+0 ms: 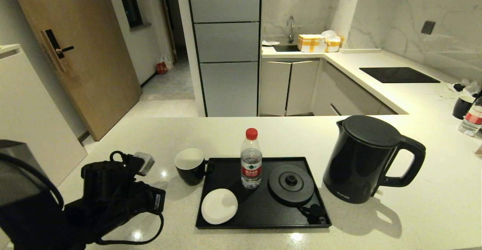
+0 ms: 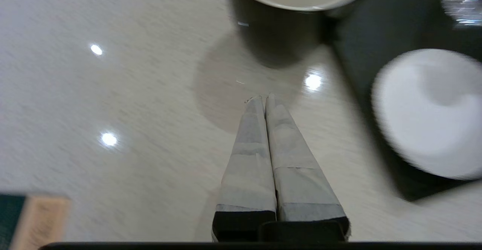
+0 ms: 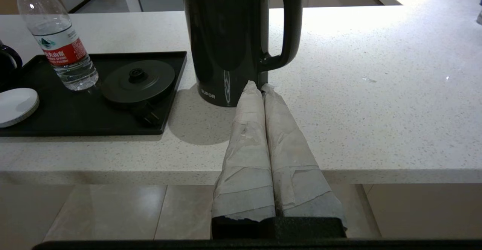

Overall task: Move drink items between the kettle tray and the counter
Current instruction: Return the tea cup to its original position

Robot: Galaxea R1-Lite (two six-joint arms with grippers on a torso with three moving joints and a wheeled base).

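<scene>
The black kettle (image 1: 367, 159) stands on the counter (image 1: 414, 212) just right of the kettle tray (image 1: 260, 206). On the tray the red-capped bottle (image 1: 251, 163) stands upright. The black mug (image 1: 191, 166) sits on the counter, touching the tray's left rim. My left arm (image 1: 113, 189) hovers low at the front left; its gripper (image 2: 264, 98) is shut and empty, pointing at bare counter short of the mug (image 2: 278, 28). My right gripper (image 3: 260, 86) is shut and empty, held off the counter's front edge, tips in line with the kettle's (image 3: 226, 35) base and handle.
The round kettle base disc (image 1: 290, 184) and a white round disc (image 1: 219, 206) lie on the tray. A second mug (image 1: 462, 106) and bottle (image 1: 472, 118) stand at the far right edge. The hob panel (image 1: 398, 74) lies further back.
</scene>
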